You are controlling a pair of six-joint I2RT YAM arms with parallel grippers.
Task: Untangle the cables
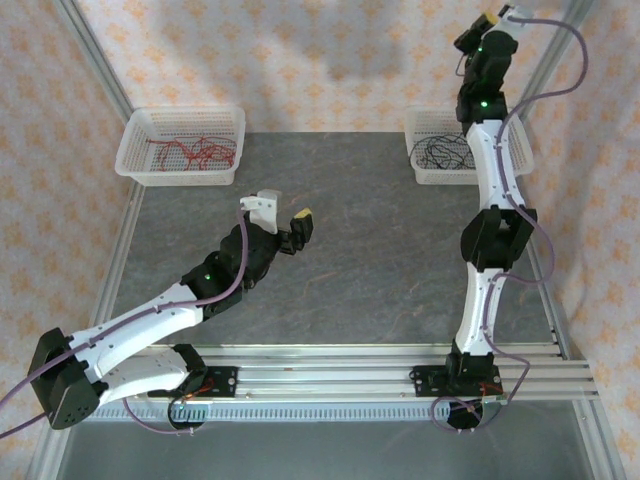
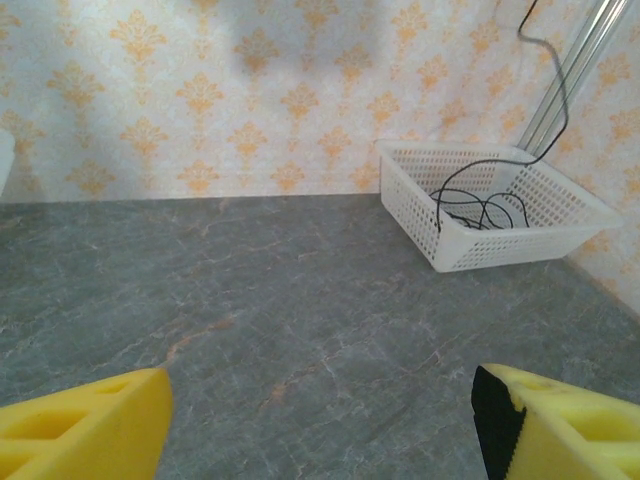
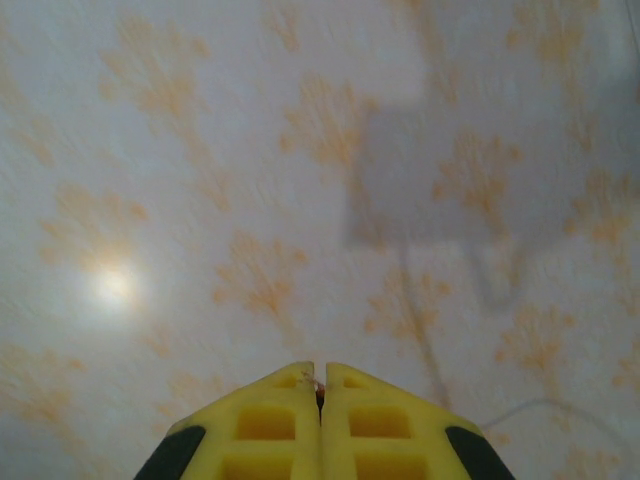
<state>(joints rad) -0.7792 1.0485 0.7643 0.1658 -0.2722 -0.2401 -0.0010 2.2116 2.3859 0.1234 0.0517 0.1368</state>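
Two baskets flank the bench's [image 1: 350, 270] far edge: red cables [image 1: 195, 152] in the left basket [image 1: 135, 152], black cables [image 1: 445, 153] in the right basket [image 1: 422, 172], bare bench between. Left arm [image 1: 160, 318] reaches well above mid-bench, left jaws apart, empty; right arm [image 1: 492, 200] rears up toward the wall, right jaws together. One black strand [image 2: 556, 95] climbs out of frame, end unseen.

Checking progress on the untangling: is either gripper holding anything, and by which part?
Left gripper: open, empty. Right gripper: shut, raised; a black cable runs up from the basket toward it, probably pinched there, but the exact spot can't be told.
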